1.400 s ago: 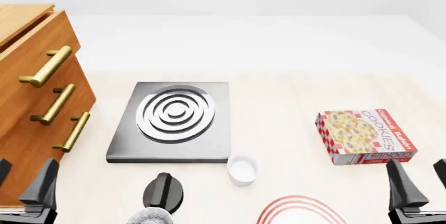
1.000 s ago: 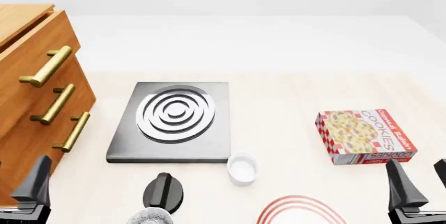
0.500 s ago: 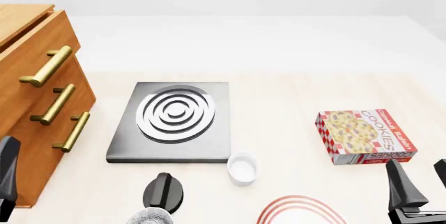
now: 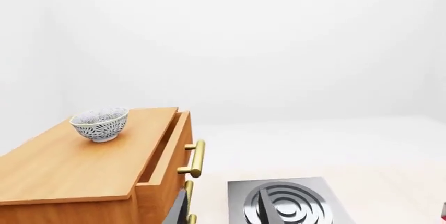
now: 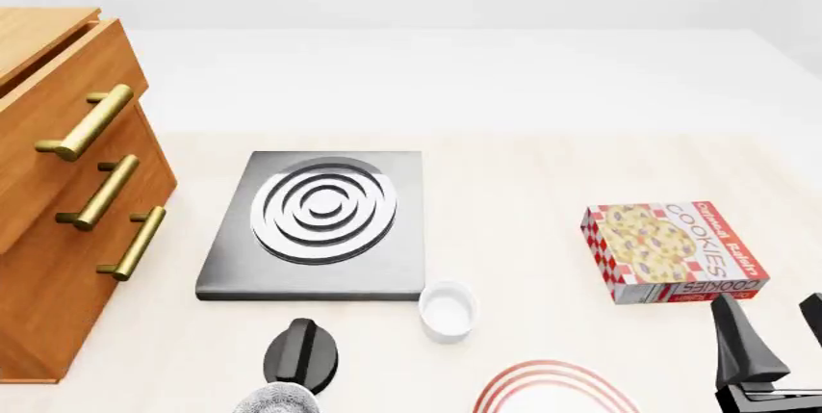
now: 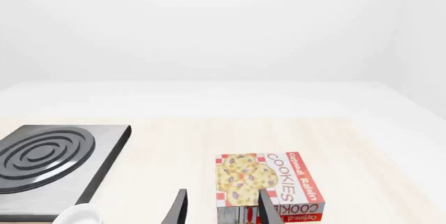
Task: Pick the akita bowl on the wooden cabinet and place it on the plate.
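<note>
- I log the wooden cabinet (image 5: 58,192), left of the stove plate (image 5: 321,223).
- Plate (image 5: 555,389), nearer me than the stove plate.
- Akita bowl (image 4: 100,124), upright atop the cabinet.
- My right gripper (image 6: 220,209): fingers parted, empty; left gripper's state I cannot tell.

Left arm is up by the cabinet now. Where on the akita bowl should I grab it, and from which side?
Grip the akita bowl by its rim, coming from above with one finger inside and one outside. It sits upright and open on the wooden cabinet, and its rounded, tapering wall would probably slip from a side pinch.
</note>
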You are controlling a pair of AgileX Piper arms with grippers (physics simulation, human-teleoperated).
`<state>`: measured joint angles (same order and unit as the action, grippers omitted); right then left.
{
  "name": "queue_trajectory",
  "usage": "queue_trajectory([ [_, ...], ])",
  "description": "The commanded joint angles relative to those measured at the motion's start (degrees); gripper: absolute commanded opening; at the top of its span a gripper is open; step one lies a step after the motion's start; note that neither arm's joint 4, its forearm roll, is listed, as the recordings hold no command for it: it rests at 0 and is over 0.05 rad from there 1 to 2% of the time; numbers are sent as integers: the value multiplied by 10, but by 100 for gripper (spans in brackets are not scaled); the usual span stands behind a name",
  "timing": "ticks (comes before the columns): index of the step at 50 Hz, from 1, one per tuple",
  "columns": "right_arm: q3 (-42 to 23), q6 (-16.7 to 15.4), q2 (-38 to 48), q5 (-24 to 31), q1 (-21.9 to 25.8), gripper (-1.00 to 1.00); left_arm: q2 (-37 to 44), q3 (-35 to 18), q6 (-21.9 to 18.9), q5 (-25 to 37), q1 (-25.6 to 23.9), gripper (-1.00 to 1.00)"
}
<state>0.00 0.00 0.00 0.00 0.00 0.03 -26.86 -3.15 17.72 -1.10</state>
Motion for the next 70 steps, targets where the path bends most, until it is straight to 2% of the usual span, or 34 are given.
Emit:
queue_trajectory([
  [1,0,0,0,0,0,100,0,-61,1,46,7,100],
  [16,0,0,0,0,0,100,37,-146,24,88,39,100],
  [37,0,0,0,0,0,100,84,-206,45,55,120,100],
  [49,0,0,0,0,0,100,145,-252,61,48,172,100],
  [58,0,0,0,0,0,100,217,-284,103,66,220,100],
  [70,0,0,0,0,0,100,326,-329,156,74,226,100],
])
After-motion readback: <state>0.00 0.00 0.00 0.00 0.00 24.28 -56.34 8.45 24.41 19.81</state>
